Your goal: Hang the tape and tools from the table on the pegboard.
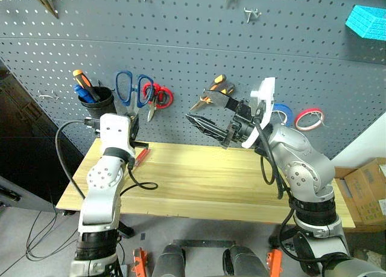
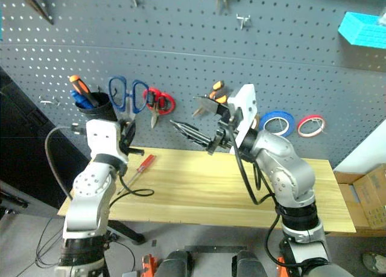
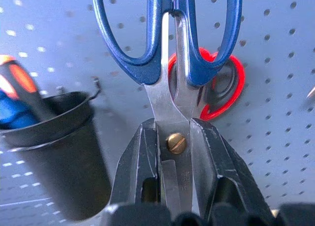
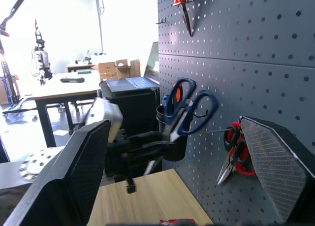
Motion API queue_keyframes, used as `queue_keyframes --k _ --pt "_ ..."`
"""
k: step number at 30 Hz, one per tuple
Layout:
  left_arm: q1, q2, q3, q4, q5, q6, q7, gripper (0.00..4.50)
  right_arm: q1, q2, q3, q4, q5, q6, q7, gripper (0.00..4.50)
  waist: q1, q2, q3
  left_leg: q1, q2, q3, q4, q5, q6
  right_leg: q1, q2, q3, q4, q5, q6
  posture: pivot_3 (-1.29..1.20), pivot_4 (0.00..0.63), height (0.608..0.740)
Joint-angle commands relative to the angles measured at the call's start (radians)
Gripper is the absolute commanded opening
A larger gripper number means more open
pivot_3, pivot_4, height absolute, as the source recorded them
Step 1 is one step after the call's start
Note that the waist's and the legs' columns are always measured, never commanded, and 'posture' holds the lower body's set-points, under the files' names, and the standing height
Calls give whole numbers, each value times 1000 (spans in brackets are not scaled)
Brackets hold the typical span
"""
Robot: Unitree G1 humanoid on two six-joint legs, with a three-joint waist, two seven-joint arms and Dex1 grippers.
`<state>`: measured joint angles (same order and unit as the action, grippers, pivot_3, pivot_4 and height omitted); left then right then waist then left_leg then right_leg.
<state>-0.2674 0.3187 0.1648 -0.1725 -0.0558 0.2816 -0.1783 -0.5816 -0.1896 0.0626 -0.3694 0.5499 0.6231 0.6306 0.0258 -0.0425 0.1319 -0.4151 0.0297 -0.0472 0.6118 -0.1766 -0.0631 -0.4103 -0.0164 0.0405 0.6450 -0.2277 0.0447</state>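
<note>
— Left wrist view: what is the left gripper [image 3: 174, 152] doing?
— It is clamped on the blades of the blue-handled scissors [image 3: 167, 34], handles up against the pegboard [image 1: 193, 54], the red-handled scissors [image 1: 158, 96] just at their 3 o'clock.
— And the right gripper [image 4: 172, 186]?
— Jaws spread wide, apparently empty, above the table [image 1: 199, 180].

Blue scissors [image 3: 170, 63] in left hand [image 3: 174, 152]
</note>
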Motion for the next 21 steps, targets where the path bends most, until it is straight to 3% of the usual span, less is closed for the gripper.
queue_keyframes --k 1,12,21 --pt "-65 12 8 51 -62 8 -64 546 -32 -4 -10 -11 4 -26 -13 4500 -1 0 -1 0 0 0 0 0 0 0 0 0 0 0 0 124 31 740" --pt "-66 -4 -5 41 -100 36 -93 546 -15 -20 -12 -37 2 -21 -55 4500 -3 0 -8 0 1 0 1 0 0 0 1 1 1 0 -1 91 40 740" --pt "8 -30 4 -146 -129 128 -46 546 6 -29 -1 -64 17 -12 -70 4500 -5 1 -10 1 1 0 1 0 0 0 1 1 2 0 -1 91 46 740"
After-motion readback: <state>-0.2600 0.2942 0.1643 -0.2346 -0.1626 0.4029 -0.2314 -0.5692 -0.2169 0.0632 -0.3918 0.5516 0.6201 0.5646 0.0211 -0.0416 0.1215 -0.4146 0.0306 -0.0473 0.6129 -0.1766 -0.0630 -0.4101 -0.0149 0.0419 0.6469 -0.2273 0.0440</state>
